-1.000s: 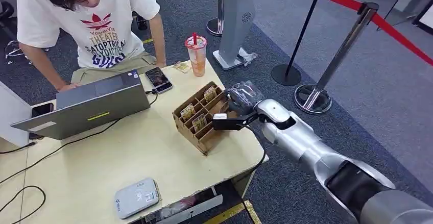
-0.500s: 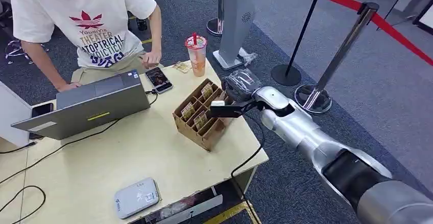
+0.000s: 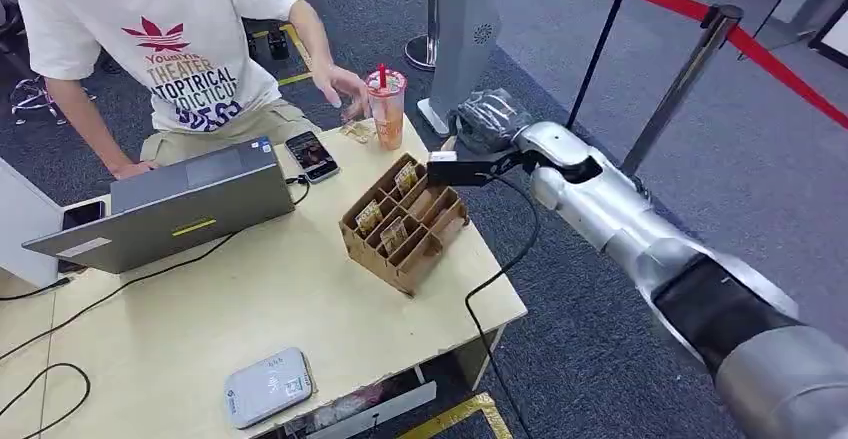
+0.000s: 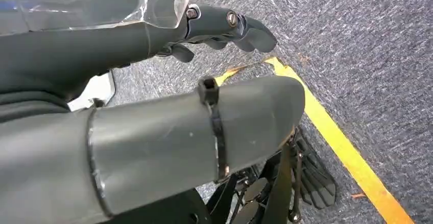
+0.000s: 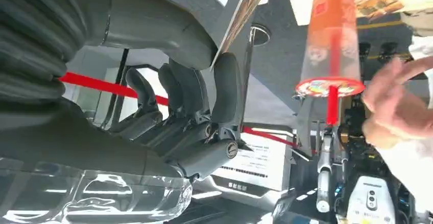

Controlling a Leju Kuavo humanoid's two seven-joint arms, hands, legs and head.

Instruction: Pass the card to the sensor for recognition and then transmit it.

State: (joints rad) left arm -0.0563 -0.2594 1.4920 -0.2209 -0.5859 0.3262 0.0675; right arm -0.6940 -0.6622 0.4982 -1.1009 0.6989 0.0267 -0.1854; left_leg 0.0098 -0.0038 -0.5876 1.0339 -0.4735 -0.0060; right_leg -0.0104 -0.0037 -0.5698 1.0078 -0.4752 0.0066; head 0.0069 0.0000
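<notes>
The card (image 5: 240, 15) is pinched edge-on between the thick thumb and the dark fingers (image 5: 224, 89) of the right hand (image 5: 194, 81), as the right wrist view shows from close behind; in the head view the right hand (image 3: 487, 124) is wrapped in a grey cover and held in the air past the far right corner of the table (image 3: 300, 299), above and just beyond the cardboard box (image 3: 403, 221), and the card itself is too small to make out there. Near the front edge of the table lies the flat grey sensor (image 3: 267, 387), well apart from the hand. The left wrist view shows the left hand (image 4: 224, 25) hanging over grey carpet and a yellow floor line (image 4: 337, 142), its fingers (image 4: 255, 30) curled loosely with nothing in them. Farther back on the table, the cardboard box holds several more cards upright in its compartments, a laptop (image 3: 170, 209) stands to its left, and a phone (image 3: 311, 155) lies beyond that. At the far edge stands an orange drink cup (image 3: 386, 107) with a red straw, which the right wrist view shows large and close. A person (image 3: 160, 49) in a white T-shirt leans at the far side, one hand (image 3: 345, 87) reaching near the cup.
</notes>
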